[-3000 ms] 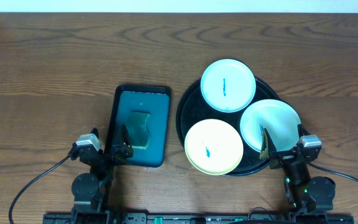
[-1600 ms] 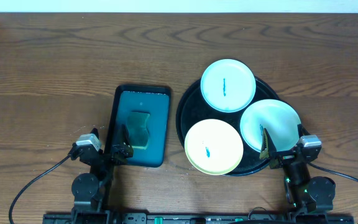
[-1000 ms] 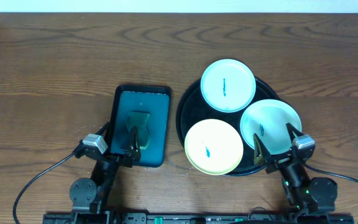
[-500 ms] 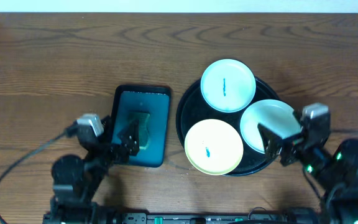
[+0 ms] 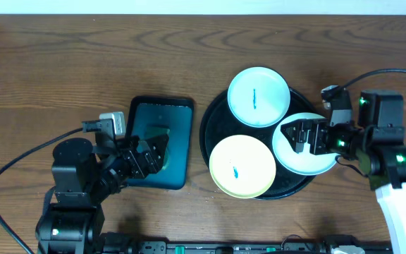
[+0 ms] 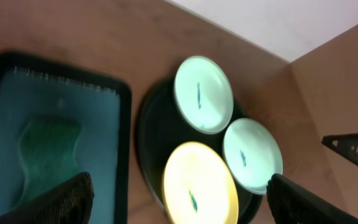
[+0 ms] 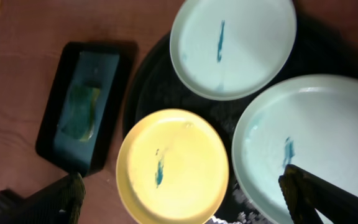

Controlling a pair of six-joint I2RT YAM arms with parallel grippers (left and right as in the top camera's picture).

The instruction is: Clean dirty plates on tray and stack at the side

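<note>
The round black tray (image 5: 207, 134) holds three plates. A mint plate (image 5: 259, 97) lies at the far side, a yellow plate (image 5: 242, 166) at the near left, and a second mint plate (image 5: 312, 156) at the right. Each has a small blue smear. My right gripper (image 5: 292, 136) is open and empty above the right mint plate's left part. My left gripper (image 5: 147, 153) is open and empty above the teal tray. The left wrist view shows the yellow plate (image 6: 197, 186) and both mint plates (image 6: 202, 93) between its fingers (image 6: 179, 199). The right wrist view shows the same plates (image 7: 173, 165) and its fingers (image 7: 188, 199) wide apart.
A dark teal rectangular tray (image 5: 162, 113) with a green sponge (image 6: 48, 140) stands left of the black tray. Bare wooden table lies behind both trays and at the far left. Cables run from the cameras on both wrists.
Both arms have risen from the front edge. The left gripper moved over the teal tray. The right gripper swung up and left, over the right mint plate.
</note>
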